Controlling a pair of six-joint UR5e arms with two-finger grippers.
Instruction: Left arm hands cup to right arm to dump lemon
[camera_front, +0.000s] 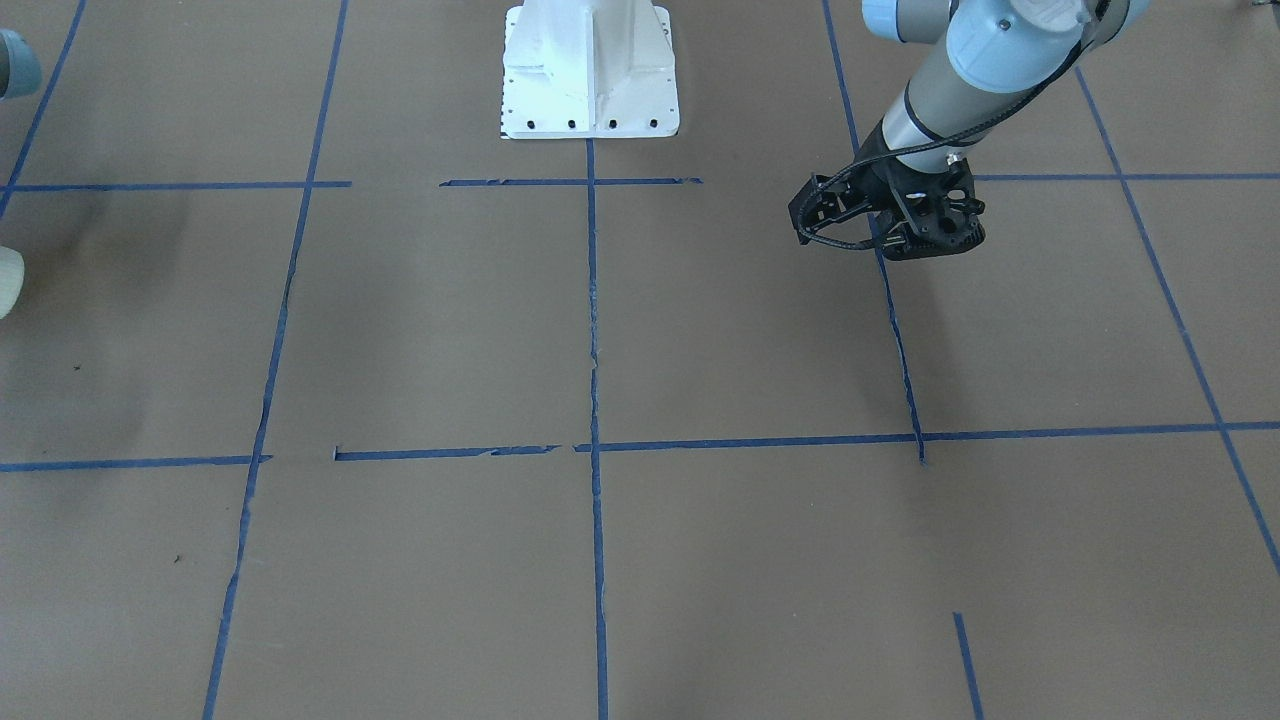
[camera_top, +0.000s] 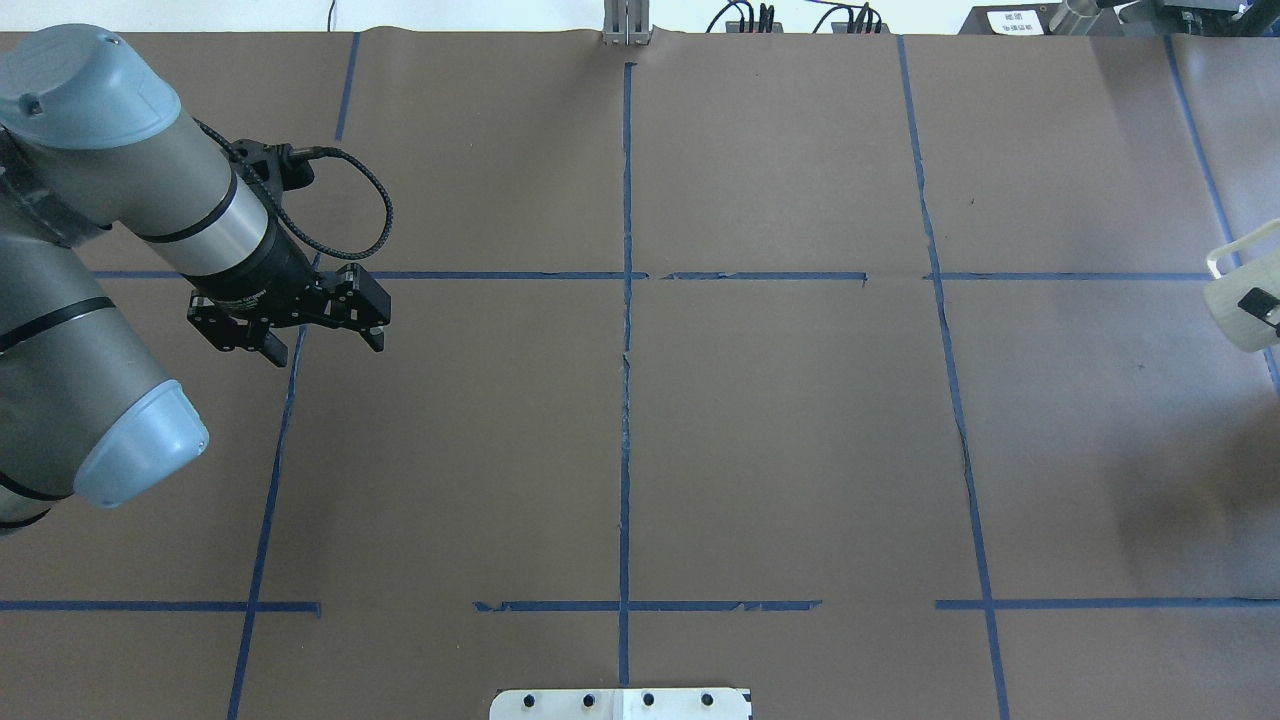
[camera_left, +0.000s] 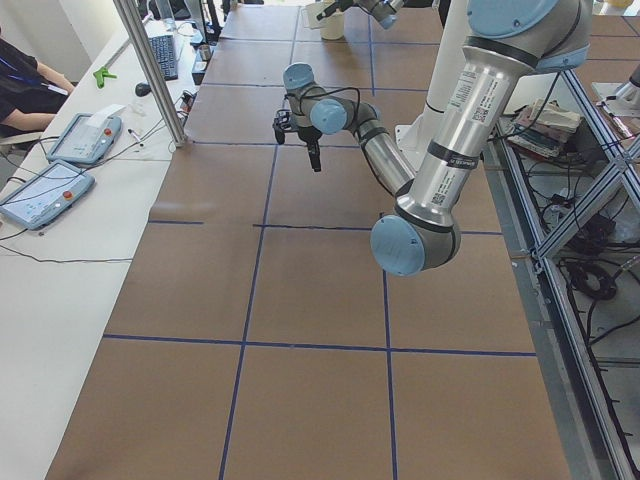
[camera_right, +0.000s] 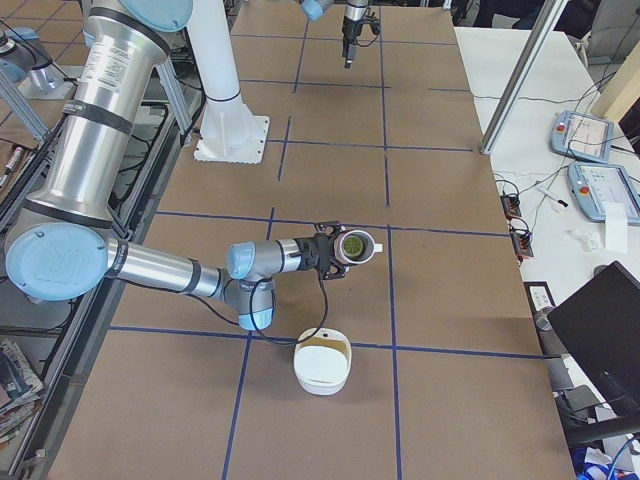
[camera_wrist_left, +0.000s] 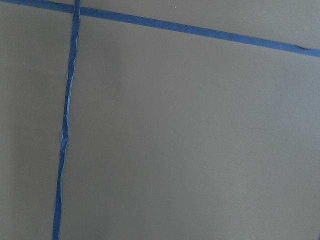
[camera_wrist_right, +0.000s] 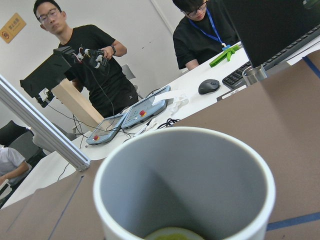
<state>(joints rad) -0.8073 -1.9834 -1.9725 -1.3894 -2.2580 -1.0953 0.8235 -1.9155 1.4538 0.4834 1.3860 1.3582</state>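
My right gripper (camera_right: 335, 250) is shut on the white cup (camera_right: 355, 247) and holds it tipped on its side above the table. The lemon (camera_right: 353, 244) shows inside the mouth. The right wrist view looks over the cup's rim (camera_wrist_right: 185, 137), with the lemon (camera_wrist_right: 172, 234) at the bottom edge. The cup (camera_top: 1240, 300) shows at the right edge of the overhead view. My left gripper (camera_top: 325, 345) is open and empty, far off over the table's other end. It also shows in the front view (camera_front: 870, 235).
A white bowl (camera_right: 322, 365) stands on the table just beyond the cup, toward the right end. The white robot base (camera_front: 590, 70) stands at the table's middle edge. Operators and teach pendants (camera_right: 585, 135) are at the side table. Blue tape lines (camera_wrist_left: 67, 125) cross the brown table.
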